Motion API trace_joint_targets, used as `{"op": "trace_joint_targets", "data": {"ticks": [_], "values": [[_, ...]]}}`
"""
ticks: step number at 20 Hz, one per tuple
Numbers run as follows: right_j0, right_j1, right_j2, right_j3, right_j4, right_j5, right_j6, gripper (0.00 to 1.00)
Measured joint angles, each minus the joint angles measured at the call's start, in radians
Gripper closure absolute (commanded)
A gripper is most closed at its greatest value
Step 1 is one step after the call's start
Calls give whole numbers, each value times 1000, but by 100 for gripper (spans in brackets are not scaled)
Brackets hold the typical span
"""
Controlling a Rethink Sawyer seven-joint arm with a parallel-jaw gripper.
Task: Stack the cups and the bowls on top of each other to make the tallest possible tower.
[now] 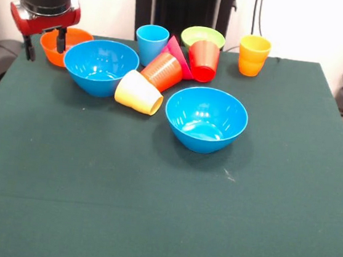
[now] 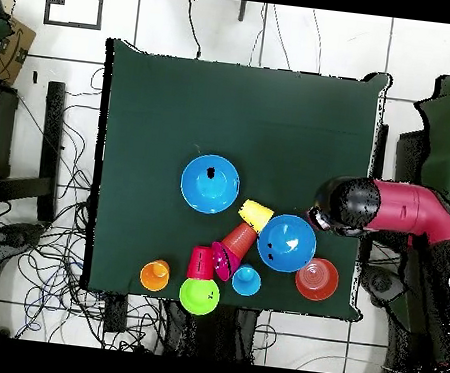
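My gripper (image 1: 44, 44) is open and empty. It hangs at the table's far left in the front view, just in front of the orange bowl (image 1: 70, 42). Two bright blue bowls stand upright, one (image 1: 101, 66) beside the gripper and one (image 1: 205, 119) mid-table. A pale yellow cup (image 1: 139, 92) and an orange cup (image 1: 163, 70) lie on their sides between them. Behind are an upright light blue cup (image 1: 151, 42), a tilted pink-red bowl (image 1: 178, 56), a tilted red cup (image 1: 203, 61), a lime-green bowl (image 1: 202, 37) and an upright yellow-orange cup (image 1: 253, 55).
The dark green table (image 1: 149, 213) spreads wide in front of the cluster. In the overhead view the red arm (image 2: 407, 210) reaches in from the right, past the table's edge, with the orange bowl (image 2: 316, 278) at the corner near it. Cables lie on the floor around the table.
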Motion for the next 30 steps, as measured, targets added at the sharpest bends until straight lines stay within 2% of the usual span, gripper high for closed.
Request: {"op": "trace_joint_targets", "data": {"ticks": [14, 30], "values": [[-36, 0, 54, 5, 47, 0, -7, 0], [-34, -3, 61, 5, 40, 0, -7, 0]]}}
